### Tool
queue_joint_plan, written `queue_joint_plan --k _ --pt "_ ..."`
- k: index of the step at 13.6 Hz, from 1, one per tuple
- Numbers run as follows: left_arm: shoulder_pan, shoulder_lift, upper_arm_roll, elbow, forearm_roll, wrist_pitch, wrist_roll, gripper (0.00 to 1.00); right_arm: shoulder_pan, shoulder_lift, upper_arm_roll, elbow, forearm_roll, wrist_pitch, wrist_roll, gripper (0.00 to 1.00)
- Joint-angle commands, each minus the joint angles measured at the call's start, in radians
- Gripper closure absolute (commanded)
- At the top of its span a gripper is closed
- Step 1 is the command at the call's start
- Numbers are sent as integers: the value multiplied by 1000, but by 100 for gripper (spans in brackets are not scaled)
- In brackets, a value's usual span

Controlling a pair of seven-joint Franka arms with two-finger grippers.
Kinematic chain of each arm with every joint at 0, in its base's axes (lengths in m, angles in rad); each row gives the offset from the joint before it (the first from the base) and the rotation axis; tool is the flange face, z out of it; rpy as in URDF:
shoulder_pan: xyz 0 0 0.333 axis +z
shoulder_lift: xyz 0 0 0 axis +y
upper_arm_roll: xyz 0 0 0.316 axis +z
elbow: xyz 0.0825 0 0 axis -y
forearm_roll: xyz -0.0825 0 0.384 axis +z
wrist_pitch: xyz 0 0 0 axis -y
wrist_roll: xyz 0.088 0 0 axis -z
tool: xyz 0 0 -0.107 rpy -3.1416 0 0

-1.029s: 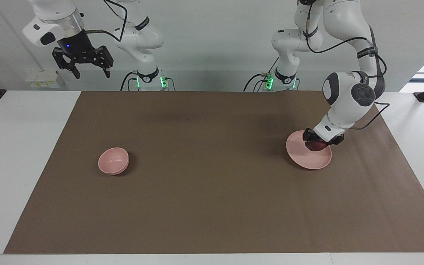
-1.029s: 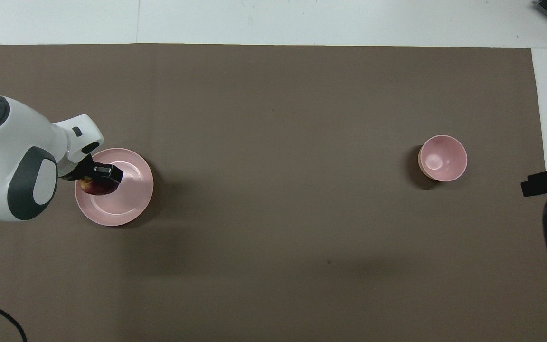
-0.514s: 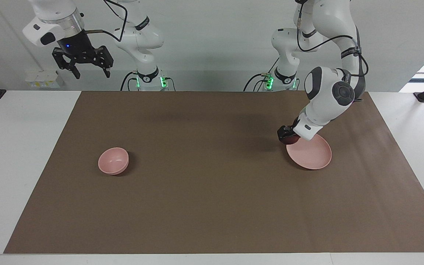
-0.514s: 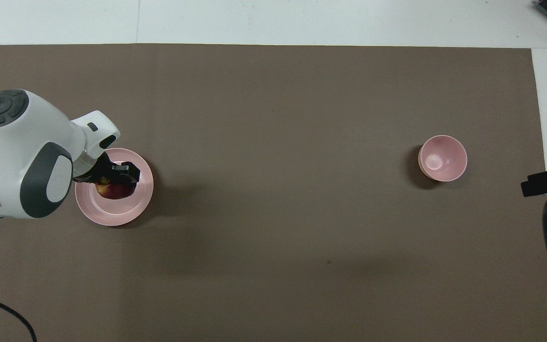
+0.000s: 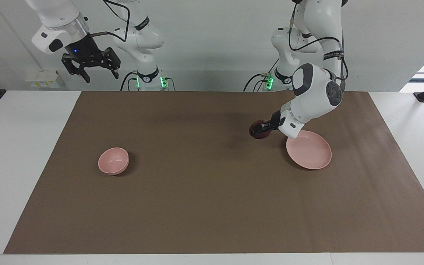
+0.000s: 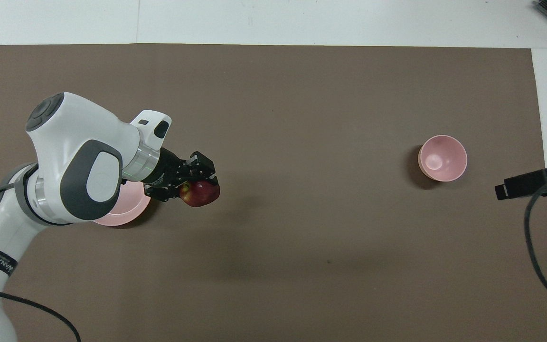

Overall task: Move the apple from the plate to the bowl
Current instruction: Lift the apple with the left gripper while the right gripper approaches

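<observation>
The apple (image 6: 200, 193) is held tight in the left gripper (image 6: 193, 183), up in the air over the brown mat (image 5: 204, 206), just off the edge of the plate (image 5: 309, 152). No fruit is left on the plate. From this gripper, the bowl (image 6: 443, 158) is found well apart, toward the right arm's end of the table, so a long carry sideways is likely needed. The right gripper (image 5: 93, 66) is kept open and is moving high up near that end, closer to the bowl.
</observation>
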Motion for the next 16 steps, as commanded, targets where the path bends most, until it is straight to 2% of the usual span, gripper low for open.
queue_joint_plan --k 1,4,8,10,12,14,16 --pt "-26 11 -3 60 -23 -24 -129 100 -23 -23 -3 -91 149 65 -23 0" --pt "-26 5 -26 89 -45 -18 -226 100 -31 -23 -3 -156 298 88 -19 0" --pt "-26 22 -59 158 -99 -27 -232 100 -77 -29 -4 -237 518 87 -22 0" --pt "-26 19 -83 169 -124 -36 -318 100 -75 -61 -4 -286 597 102 -20 0" --pt "-22 19 -96 171 -240 -36 -410 100 -74 -99 -4 -347 654 146 -20 0" --pt "-24 18 -102 177 -291 -38 -462 100 -78 -106 -6 -395 766 159 -29 0" --pt "-21 16 -128 175 -375 -48 -490 100 -78 -115 -4 -411 812 182 -29 0"
